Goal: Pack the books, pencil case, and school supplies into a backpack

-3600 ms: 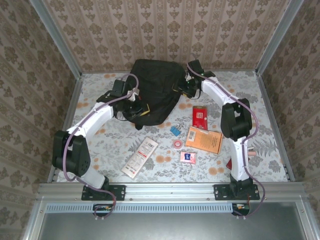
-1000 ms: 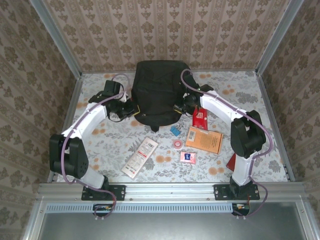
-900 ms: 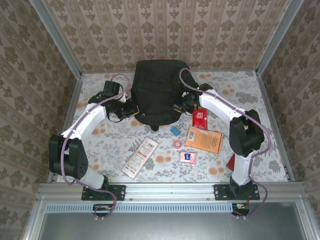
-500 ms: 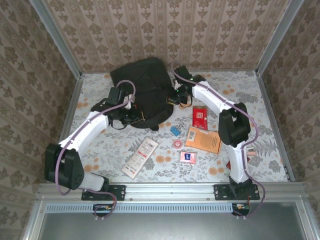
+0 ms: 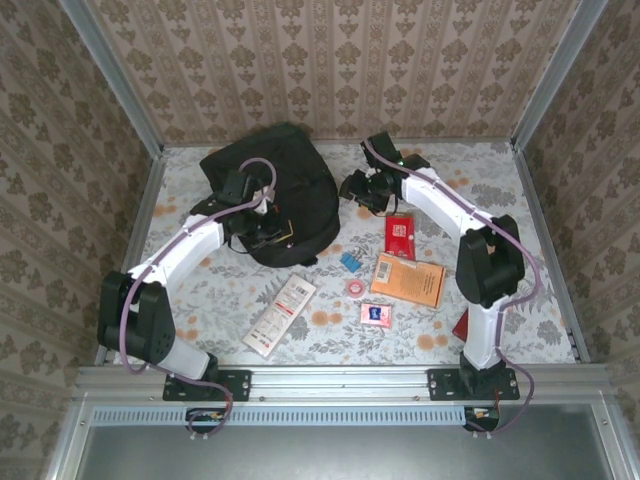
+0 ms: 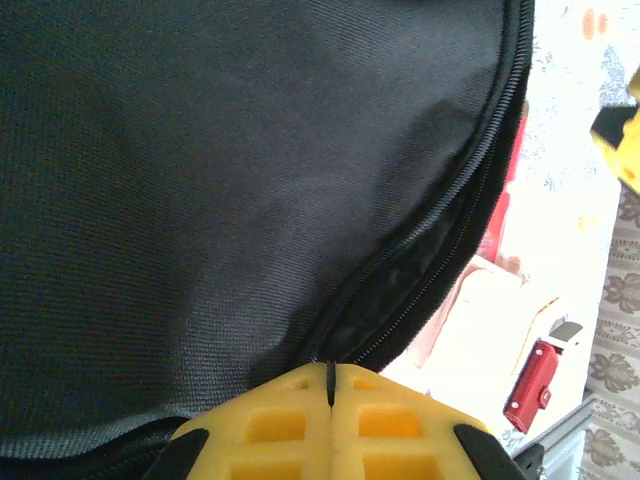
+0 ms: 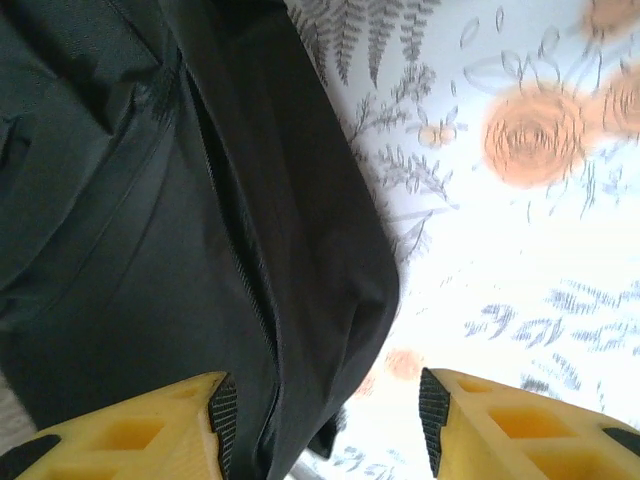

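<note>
School supplies: nearest the arm bases you have the pink-and-blue packet. The pink tape roll lies just beyond it and the blue block farther still, all loose on the desk.
Flat pack: a long white-and-red flat pack lies to their left, apart from them.
Books: the orange book lies flat just right of the tape roll. The red book lies just beyond it, beside your right arm.
Left claw: the left claw sits on the near side of the backpack. In your left wrist view the left claw is pressed together right at the zip of the backpack, and you cannot tell whether it pinches anything.
Right claw: the right claw is spread at the backpack's right edge. In your right wrist view the right claw has the dark fabric edge of the backpack between its fingers, over the desk.
Backpack: it lies at the far left-centre of the desk, near the back wall.
</note>
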